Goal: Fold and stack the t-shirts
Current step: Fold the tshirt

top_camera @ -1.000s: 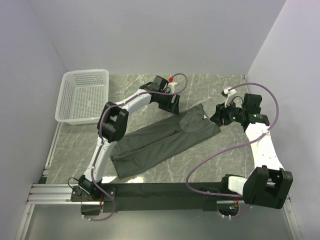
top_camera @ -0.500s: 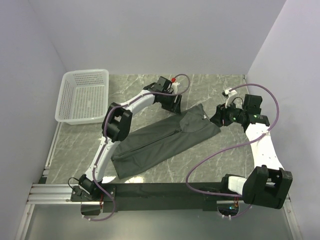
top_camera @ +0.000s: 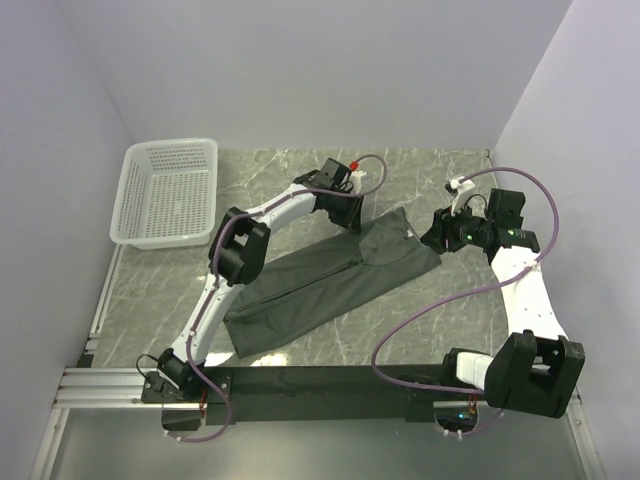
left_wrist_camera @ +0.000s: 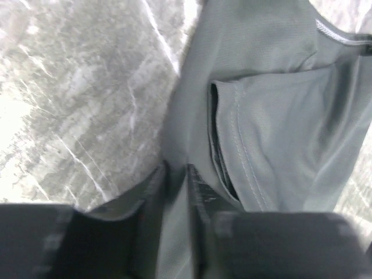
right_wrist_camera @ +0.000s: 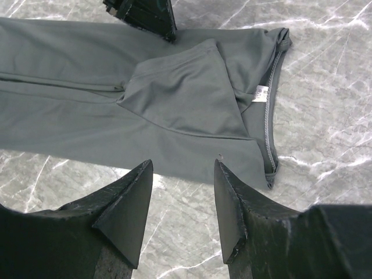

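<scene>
T-shirt (top_camera: 320,280), dark grey, lies in a long slanting strip on the marble table (top_camera: 420,315). At its collar end the right gripper (right_wrist_camera: 181,168) hovers with fingers apart, while the left gripper (left_wrist_camera: 177,174) is clamped on its far edge. Far left, well apart, sits a white mesh basket (top_camera: 170,200).

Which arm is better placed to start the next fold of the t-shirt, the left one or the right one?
Left. The left gripper has the far edge of the t-shirt between its narrow jaws. The right gripper is open beside the collar end and holds nothing.
</scene>
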You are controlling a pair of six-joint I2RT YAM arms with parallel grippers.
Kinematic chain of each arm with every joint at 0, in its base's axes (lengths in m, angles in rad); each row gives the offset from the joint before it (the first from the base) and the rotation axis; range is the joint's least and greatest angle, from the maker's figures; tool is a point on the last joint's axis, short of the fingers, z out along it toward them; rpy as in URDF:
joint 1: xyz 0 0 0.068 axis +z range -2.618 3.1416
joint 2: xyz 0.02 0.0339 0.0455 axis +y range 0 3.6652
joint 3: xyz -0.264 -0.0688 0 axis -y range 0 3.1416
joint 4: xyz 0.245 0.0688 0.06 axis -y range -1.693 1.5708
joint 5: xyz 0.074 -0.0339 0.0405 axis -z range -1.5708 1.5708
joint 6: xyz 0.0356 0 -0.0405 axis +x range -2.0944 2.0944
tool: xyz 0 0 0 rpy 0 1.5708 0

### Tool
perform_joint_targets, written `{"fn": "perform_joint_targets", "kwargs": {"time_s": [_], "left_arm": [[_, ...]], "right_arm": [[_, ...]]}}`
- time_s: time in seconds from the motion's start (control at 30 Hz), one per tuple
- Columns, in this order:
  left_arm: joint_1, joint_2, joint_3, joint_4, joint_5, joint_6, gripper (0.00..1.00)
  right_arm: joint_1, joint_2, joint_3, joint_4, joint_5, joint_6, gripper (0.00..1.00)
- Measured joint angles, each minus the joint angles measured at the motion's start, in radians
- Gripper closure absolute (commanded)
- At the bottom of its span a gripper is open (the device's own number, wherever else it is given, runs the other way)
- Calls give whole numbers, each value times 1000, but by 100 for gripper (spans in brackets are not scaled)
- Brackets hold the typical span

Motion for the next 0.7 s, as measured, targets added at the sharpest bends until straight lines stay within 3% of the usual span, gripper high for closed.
{"fn": "perform_joint_targets", "kwargs": {"time_s": [0.23,0.47,0.7], "left_arm": [[0,10,19,-4,-66,-21,99],[26,36,67,7,-127,-101,100],[167,48,81,46,-196,-255,100]], "right_arm": [[-3,0,0,0,0,1,47],[-6,0,0,0,0,2,47],[-8,3,0,0,3,2,47]]}}
